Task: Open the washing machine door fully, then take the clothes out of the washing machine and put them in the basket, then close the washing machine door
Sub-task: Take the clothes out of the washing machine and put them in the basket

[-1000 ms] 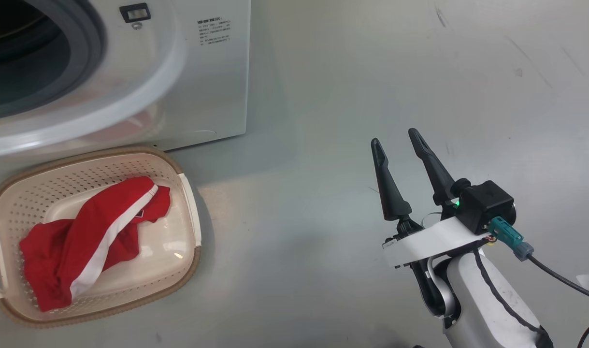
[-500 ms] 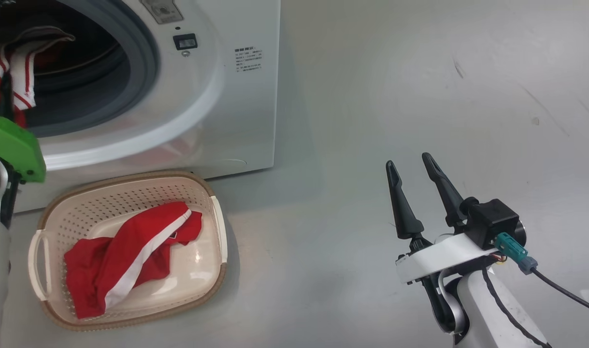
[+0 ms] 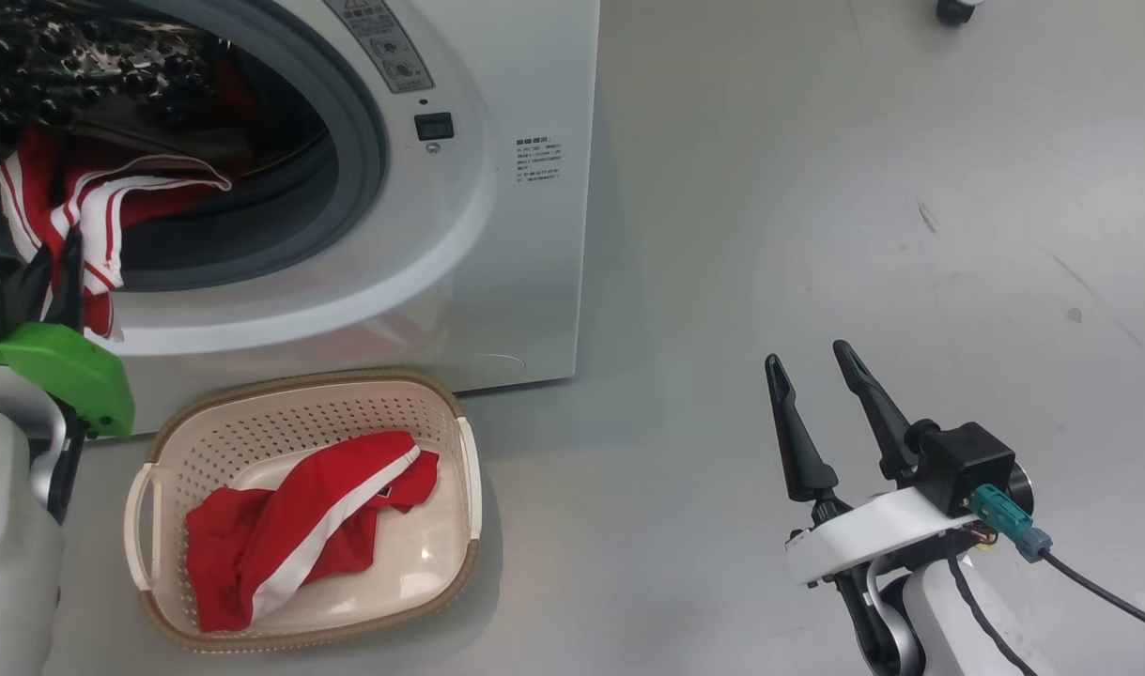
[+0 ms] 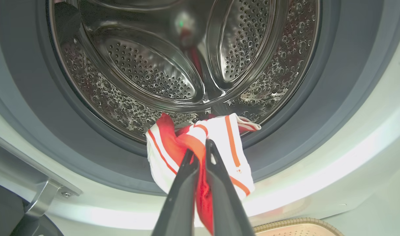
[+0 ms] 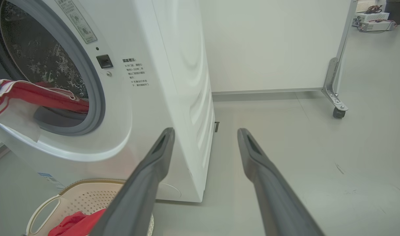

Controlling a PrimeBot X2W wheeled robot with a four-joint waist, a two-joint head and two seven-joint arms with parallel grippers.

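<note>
The white washing machine [image 3: 525, 235] stands with its mouth uncovered; its open door is partly in view. My left gripper [image 4: 201, 146] is shut on a red garment with white stripes [image 4: 226, 141], which hangs over the grey rubber ring [image 4: 285, 131] in front of the perforated steel drum [image 4: 173, 65]. In the head view the left gripper [image 3: 51, 277] sits at the mouth's lower left, pinching that garment [image 3: 102, 216]. Below the mouth, the cream basket [image 3: 309, 404] holds another red garment with a white stripe [image 3: 300, 526]. My right gripper [image 3: 807, 357] is open above the floor, well right of the machine.
Bare grey floor [image 3: 816, 188] stretches to the right of the machine. A white partition on a castor wheel [image 5: 337, 113] stands behind it. A metal door hinge [image 4: 45, 196] shows at the mouth's lower left. A black cable [image 3: 1098, 591] trails from my right wrist.
The head camera has moved, bringing more of the drum mouth into view. My left gripper has come into view shut on the striped garment. The right gripper stays open.
</note>
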